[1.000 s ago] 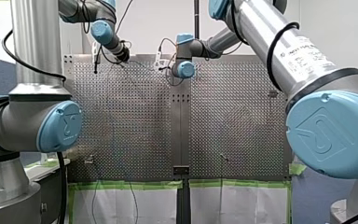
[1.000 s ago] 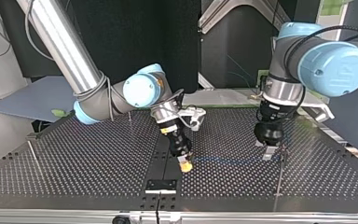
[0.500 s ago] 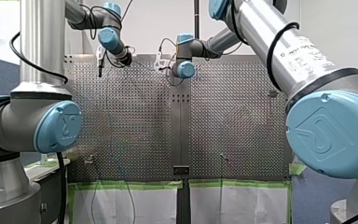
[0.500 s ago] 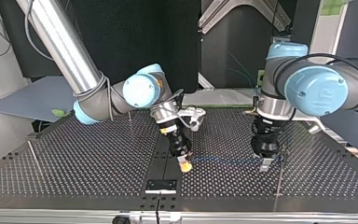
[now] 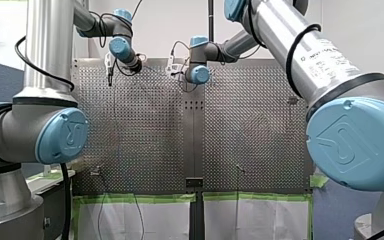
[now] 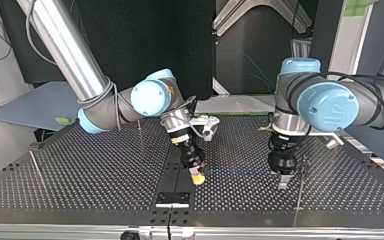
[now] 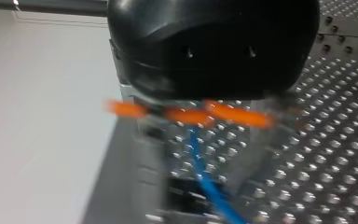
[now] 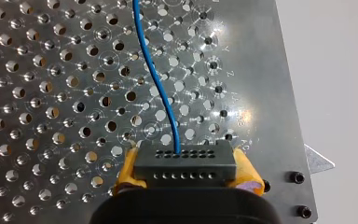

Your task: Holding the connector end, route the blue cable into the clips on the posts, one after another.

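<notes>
My right gripper (image 8: 185, 175) is shut, its yellow pads clamping the black connector block (image 8: 185, 163). The blue cable (image 8: 156, 79) leaves the block and runs ahead over the perforated plate. In the top view, my right gripper (image 6: 197, 176) holds the connector low near the table's middle. From there the blue cable (image 6: 237, 173) lies flat toward my left gripper (image 6: 283, 181). My left gripper (image 7: 205, 179) stands open just above the plate, the cable (image 7: 200, 163) passing between its blurred fingers. A thin post (image 6: 300, 187) stands right beside it.
More thin posts stand at the top view's left (image 6: 34, 162), behind my right arm (image 6: 139, 125) and at the front edge (image 6: 170, 216). A black bracket (image 6: 172, 199) sits at the centre seam. The front view shows posts (image 5: 239, 169) on the near plate.
In the top view my left arm swung its wrist round and its gripper moved lower and slightly leftward, nearer the cable's end. My right gripper and the connector stayed put.
</notes>
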### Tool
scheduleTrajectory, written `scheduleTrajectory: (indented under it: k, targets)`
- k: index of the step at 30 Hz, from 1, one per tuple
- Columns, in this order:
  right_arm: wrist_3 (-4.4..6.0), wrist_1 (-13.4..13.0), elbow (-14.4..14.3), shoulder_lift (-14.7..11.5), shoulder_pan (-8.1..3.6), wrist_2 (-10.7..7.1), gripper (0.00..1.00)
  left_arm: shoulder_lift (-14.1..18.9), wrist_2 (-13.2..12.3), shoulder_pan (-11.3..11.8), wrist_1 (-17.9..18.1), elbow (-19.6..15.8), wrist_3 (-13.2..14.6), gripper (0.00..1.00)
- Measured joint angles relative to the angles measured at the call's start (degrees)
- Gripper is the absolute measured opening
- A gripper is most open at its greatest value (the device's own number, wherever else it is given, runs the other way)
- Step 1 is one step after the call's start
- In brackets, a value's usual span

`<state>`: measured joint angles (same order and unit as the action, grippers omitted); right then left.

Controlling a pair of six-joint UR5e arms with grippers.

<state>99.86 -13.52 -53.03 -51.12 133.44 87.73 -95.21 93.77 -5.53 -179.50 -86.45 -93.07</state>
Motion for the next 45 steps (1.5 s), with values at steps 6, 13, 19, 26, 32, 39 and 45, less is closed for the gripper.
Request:
scheduleTrajectory:
  k: [6, 13, 19, 26, 32, 39, 45]
  targets:
    - [0.00, 0.07, 0.00, 0.00, 0.03, -0.01, 0.00, -1.96, 0.08, -0.03, 1.36, -0.01, -0.19, 1.00]
    - [0.00, 0.12, -0.01, 0.00, 0.09, 0.04, 0.00, -2.17, 0.10, 0.20, 1.98, 0.37, -0.60, 1.00]
    - [0.00, 0.15, -0.01, 0.00, 0.13, 0.06, 0.00, -2.17, 0.06, 0.03, 1.65, 2.21, -1.18, 1.00]
    - [0.00, 0.15, -0.02, 0.00, 0.20, 0.08, 0.00, -2.13, 0.05, -0.02, 0.81, 2.95, -1.31, 1.00]
    - [0.00, 0.15, -0.02, 0.00, 0.20, 0.09, 0.00, -2.12, 0.02, -0.10, 0.07, 2.96, -1.11, 1.00]
    - [0.00, 0.15, -0.01, 0.00, 0.23, 0.09, 0.00, -2.11, 0.02, -0.13, -0.11, 2.98, -0.83, 1.00]
    - [0.00, 0.19, -0.02, 0.03, 0.28, 0.05, 0.00, -2.11, 0.13, -0.24, -0.13, 2.98, 0.28, 0.46]
